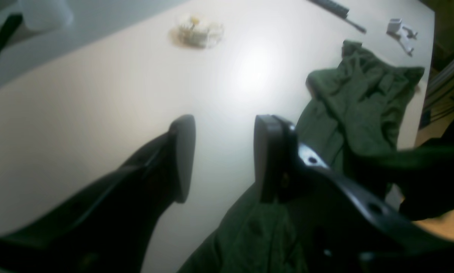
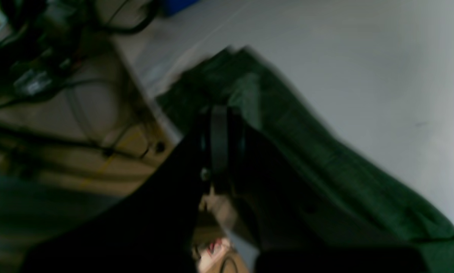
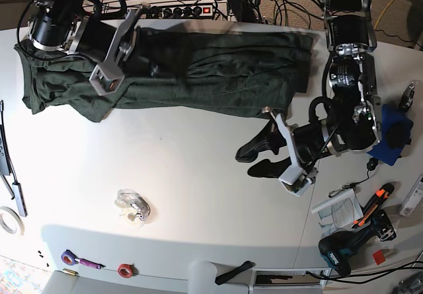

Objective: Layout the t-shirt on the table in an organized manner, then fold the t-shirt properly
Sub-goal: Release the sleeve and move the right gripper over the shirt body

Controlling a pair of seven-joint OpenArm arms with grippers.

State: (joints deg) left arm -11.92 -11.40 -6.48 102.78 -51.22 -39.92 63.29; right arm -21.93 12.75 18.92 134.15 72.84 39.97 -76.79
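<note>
L gripper [image 1: 219, 157] open (empty) | R gripper [image 2: 219, 151] pinching t-shirt [image 3: 198, 76]

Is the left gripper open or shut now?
Open: the left gripper shows bare table between its separated fingers, holding nothing.

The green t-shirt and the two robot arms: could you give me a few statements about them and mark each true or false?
1. The t-shirt lies stretched along the far side of the table. True.
2. The left gripper is clamped on the shirt. False: it is open, with nothing between its fingers, over bare table beside the shirt.
3. The right gripper is shut on the t-shirt. True.
4. The shirt is folded into a neat square. False: it is a long, wrinkled band.
5. A crumpled clear wrapper lies on the table, apart from the shirt. True.
</note>
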